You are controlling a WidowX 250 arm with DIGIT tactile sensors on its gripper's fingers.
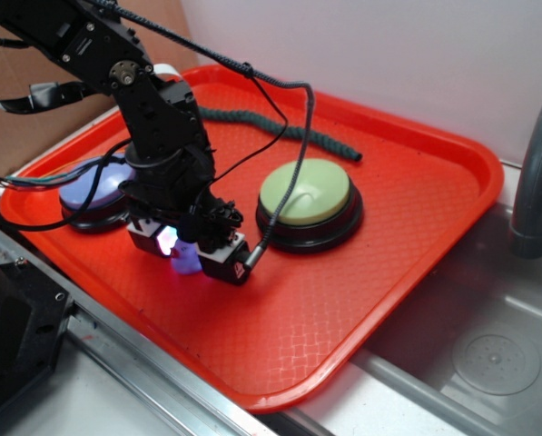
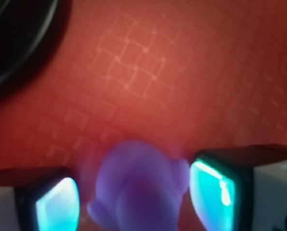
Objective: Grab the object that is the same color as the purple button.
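On the red tray, near its front-left part:
End effector [image 1: 187, 252]: lowered to the tray surface, fingers apart with the purple duck between them; the wrist view shows a thin gap on each side, so whether the pads actually press it cannot be told.
Fingers [image 2: 56, 204]: black-edged blocks with glowing teal pads, one on each side of the duck.
Purple duck [image 2: 138, 190]: small and blurred, sitting on the tray between the pads; its beak cannot be made out.
Red tray [image 1: 370, 272]: textured with a grid pattern, carrying everything else.
Purple button [image 1: 93, 186]: lavender dome on a black base, just left of the arm, partly hidden by it.
Green button [image 1: 305, 193]: pale green dome on a black base, near the end effector's right.
Dark cord [image 1: 280, 123]: ribbed, lying across the tray's far side.
Sink [image 1: 488, 363]: metal, right of the tray.
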